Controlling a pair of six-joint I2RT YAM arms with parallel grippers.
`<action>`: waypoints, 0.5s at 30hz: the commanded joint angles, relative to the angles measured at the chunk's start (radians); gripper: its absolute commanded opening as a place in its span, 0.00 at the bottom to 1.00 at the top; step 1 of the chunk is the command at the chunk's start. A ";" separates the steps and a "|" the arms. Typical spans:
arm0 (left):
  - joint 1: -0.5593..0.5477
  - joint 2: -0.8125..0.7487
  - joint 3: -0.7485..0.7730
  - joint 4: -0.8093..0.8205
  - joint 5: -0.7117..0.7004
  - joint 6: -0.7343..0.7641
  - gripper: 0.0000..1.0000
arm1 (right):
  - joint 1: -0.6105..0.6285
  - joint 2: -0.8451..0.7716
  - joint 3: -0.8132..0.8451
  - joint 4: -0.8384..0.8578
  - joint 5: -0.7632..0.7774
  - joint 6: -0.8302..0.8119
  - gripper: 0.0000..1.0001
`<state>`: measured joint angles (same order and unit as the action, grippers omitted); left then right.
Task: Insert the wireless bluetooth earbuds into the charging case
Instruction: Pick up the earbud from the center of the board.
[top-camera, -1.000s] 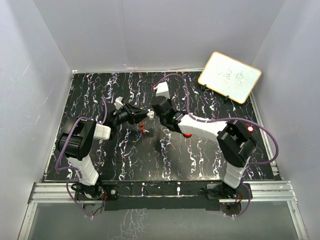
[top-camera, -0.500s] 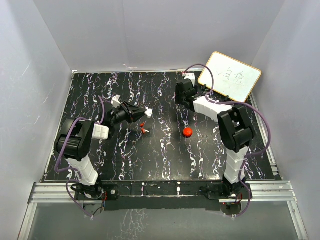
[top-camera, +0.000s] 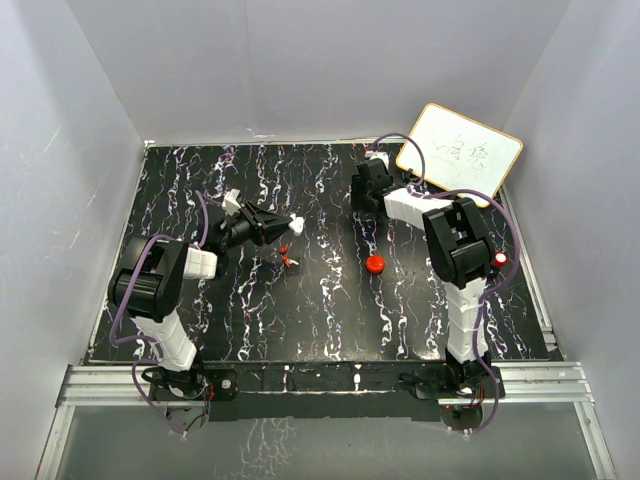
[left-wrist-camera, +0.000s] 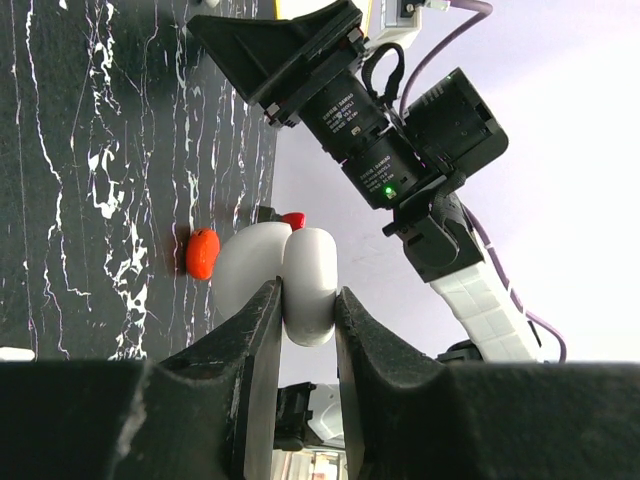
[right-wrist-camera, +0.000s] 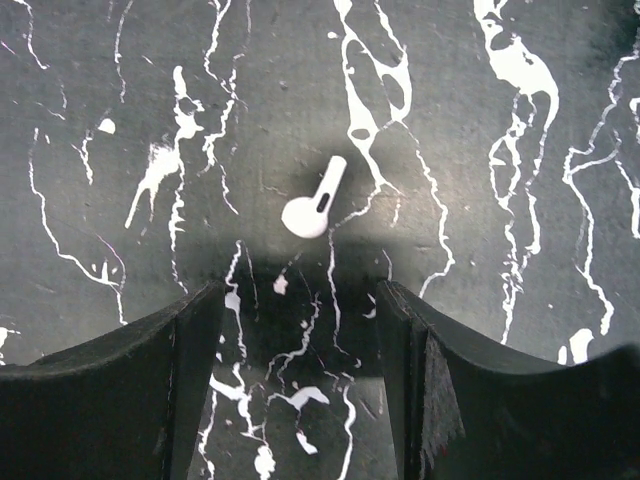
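The left hand (left-wrist-camera: 307, 296) is closed narrowly on a white, rounded plastic charging case (left-wrist-camera: 250, 270), its two fingers pressing the shell from either side and holding it off the black, white-veined counter (top-camera: 330, 310). From above, this hand (top-camera: 292, 224) sits left of centre. Two tiny red pieces (top-camera: 287, 256) lie on the counter just near of it. A round red disc (top-camera: 375, 264) lies further right, apart from them.

The right hand (right-wrist-camera: 298, 300) stands wide and holds nothing. A small white stemmed earbud (right-wrist-camera: 315, 200) lies flat on the counter just beyond its fingertips, touching neither finger. In the overhead view this hand (top-camera: 362, 190) is just right of centre, toward the back of the counter, close to a white wood-framed board (top-camera: 460, 153) propped in the far right corner, and it hides the earbud from that view.
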<state>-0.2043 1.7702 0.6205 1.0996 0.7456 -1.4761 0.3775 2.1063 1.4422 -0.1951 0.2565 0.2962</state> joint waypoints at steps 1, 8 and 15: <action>0.010 -0.062 -0.002 0.029 0.023 0.007 0.00 | -0.008 0.035 0.057 0.067 -0.031 0.013 0.61; 0.016 -0.063 0.003 0.024 0.026 0.008 0.00 | -0.010 0.100 0.102 0.084 -0.056 0.019 0.61; 0.021 -0.059 0.001 0.023 0.024 0.008 0.00 | -0.008 0.117 0.120 0.095 -0.098 0.034 0.60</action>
<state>-0.1921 1.7699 0.6205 1.0992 0.7483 -1.4761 0.3710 2.1963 1.5360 -0.1097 0.2089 0.2993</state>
